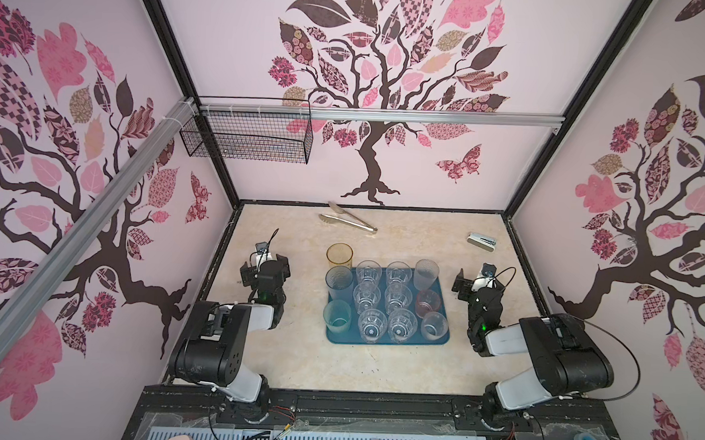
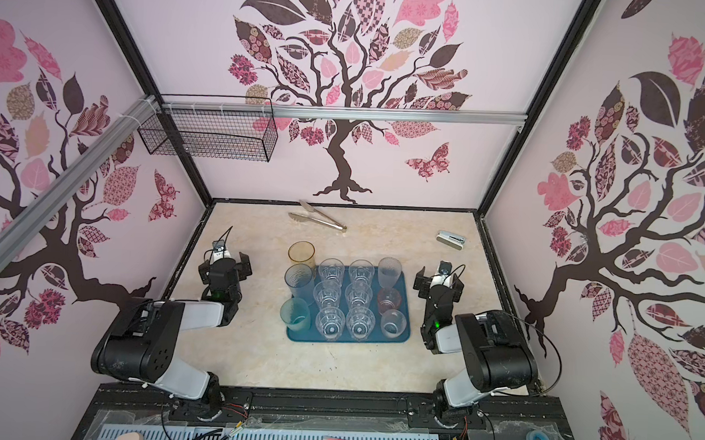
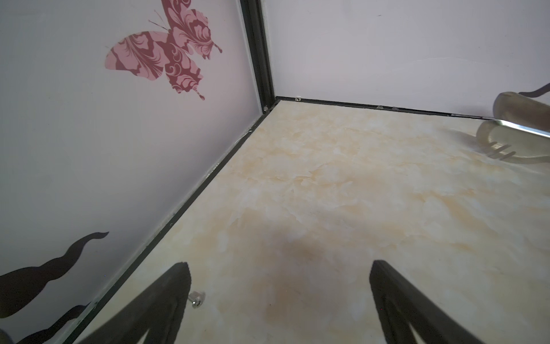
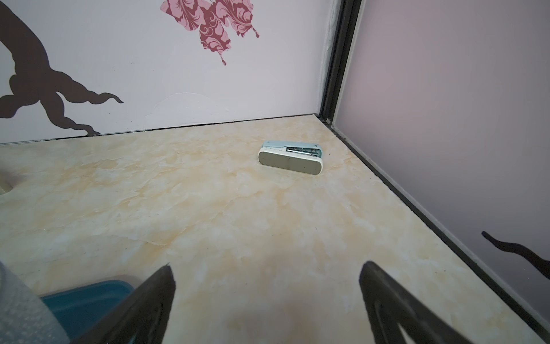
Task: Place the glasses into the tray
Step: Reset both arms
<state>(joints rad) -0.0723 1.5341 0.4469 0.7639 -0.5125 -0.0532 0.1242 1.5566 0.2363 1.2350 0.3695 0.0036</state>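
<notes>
The teal-blue tray (image 1: 386, 342) (image 2: 348, 339) lies mid-table in both top views, with several glasses standing upright on it in rows: clear faceted ones (image 1: 367, 298) in the middle, frosted ones (image 1: 426, 274) and a pink one (image 1: 427, 302) at the sides. A taller amber glass (image 1: 339, 255) (image 2: 301, 253) stands at the tray's far left corner; I cannot tell whether it is on the tray. My left gripper (image 1: 264, 271) (image 3: 279, 268) hangs open and empty left of the tray. My right gripper (image 1: 480, 283) (image 4: 266, 269) hangs open and empty to its right, beside the tray corner (image 4: 89, 295) and a frosted glass (image 4: 20, 312).
Steel tongs (image 1: 347, 220) (image 3: 518, 131) lie by the back wall. A small stapler (image 1: 481, 241) (image 4: 290, 158) lies at the back right. A small metal nut (image 3: 197, 299) lies on the table beside my left finger. A wire basket (image 1: 247, 135) hangs on the back wall.
</notes>
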